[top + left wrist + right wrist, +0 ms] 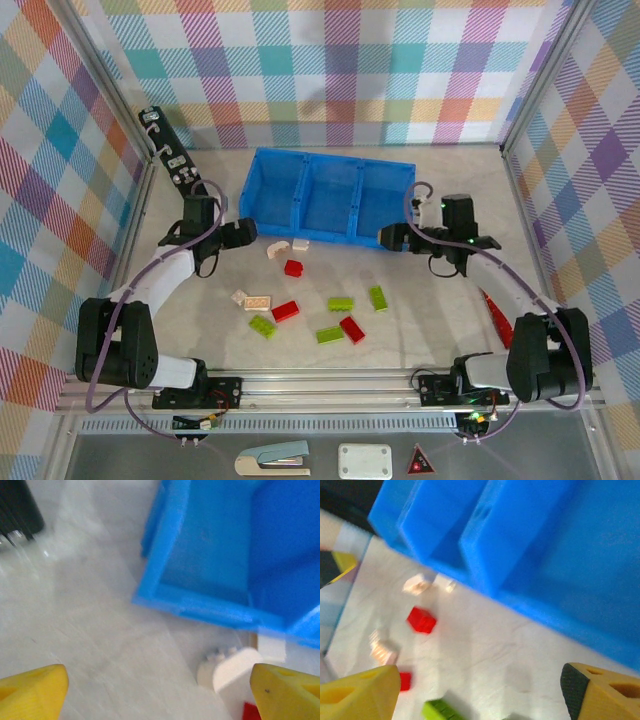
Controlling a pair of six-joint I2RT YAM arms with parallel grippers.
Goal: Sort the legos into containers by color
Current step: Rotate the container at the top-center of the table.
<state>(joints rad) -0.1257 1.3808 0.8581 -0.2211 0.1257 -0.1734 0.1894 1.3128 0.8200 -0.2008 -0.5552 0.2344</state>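
The blue tray [327,165] with three square compartments stands at the back of the table, and all three look empty. Red, lime green and white legos lie scattered in front of it: white ones [277,249] near the tray's left corner, a red cube [292,267], several green ones [340,303] and red ones [285,311] further forward. My left gripper [250,232] is open beside the tray's front left corner, with a rounded white lego [231,668] just ahead of its right finger. My right gripper [383,237] is open at the tray's front right, nothing between its fingers.
A long red strip [496,316] lies at the right beside the right arm. Checkered walls close in the table on three sides. In the right wrist view a red cube [421,620] and a green brick [442,711] lie on bare table.
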